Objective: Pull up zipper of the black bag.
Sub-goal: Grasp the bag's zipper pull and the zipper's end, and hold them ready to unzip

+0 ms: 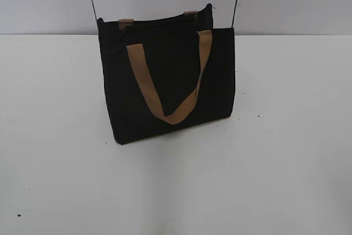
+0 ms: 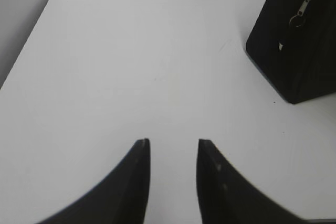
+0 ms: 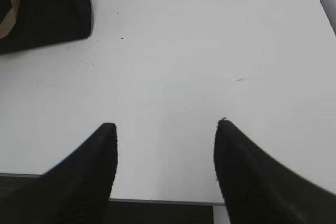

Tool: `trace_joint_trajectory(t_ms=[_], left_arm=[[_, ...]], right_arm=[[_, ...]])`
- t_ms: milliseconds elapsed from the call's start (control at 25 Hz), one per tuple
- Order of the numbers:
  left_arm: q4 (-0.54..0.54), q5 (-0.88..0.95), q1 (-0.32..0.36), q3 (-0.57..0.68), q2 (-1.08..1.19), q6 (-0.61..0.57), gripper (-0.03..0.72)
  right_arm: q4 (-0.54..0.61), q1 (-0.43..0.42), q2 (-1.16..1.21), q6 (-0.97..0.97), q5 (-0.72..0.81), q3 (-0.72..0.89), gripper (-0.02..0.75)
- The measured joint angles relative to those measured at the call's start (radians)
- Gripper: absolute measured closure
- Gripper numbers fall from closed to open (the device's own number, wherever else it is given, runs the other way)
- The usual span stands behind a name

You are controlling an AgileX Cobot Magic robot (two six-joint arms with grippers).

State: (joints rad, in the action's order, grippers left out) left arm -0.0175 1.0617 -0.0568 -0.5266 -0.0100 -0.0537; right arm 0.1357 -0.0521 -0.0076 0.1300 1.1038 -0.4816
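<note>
Standing upright mid-table in your exterior view, the black bag (image 1: 165,81) waits untouched, tan handle (image 1: 165,89) draped down its front, neither arm in sight. Your left wrist view shows the left gripper (image 2: 173,142) spread and empty, well apart from the bag's end panel, where the zipper (image 2: 303,8) pull hangs. Your right wrist view shows the right gripper (image 3: 165,127) likewise released; the approach seems unstarted, and next you'd likely steady the bag and pinch that pull.

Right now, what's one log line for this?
black bag upright on table | zipper pull untouched | left gripper open, apart | right gripper open, apart
</note>
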Motion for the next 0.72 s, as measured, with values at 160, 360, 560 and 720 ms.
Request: trace_joint_trajectory(t_ms=[160,360,560,720], left_arm=[[0.000,0.000,0.000,0.000,0.000,0.000,0.447],[0.000,0.000,0.000,0.000,0.000,0.000,0.447],[0.000,0.000,0.000,0.000,0.000,0.000,0.447],[0.000,0.000,0.000,0.000,0.000,0.000,0.447]], right_arm=[[0.000,0.000,0.000,0.000,0.000,0.000,0.288],[0.000,0.000,0.000,0.000,0.000,0.000,0.288],[0.000,0.000,0.000,0.000,0.000,0.000,0.288],[0.000,0.000,0.000,0.000,0.000,0.000,0.288]])
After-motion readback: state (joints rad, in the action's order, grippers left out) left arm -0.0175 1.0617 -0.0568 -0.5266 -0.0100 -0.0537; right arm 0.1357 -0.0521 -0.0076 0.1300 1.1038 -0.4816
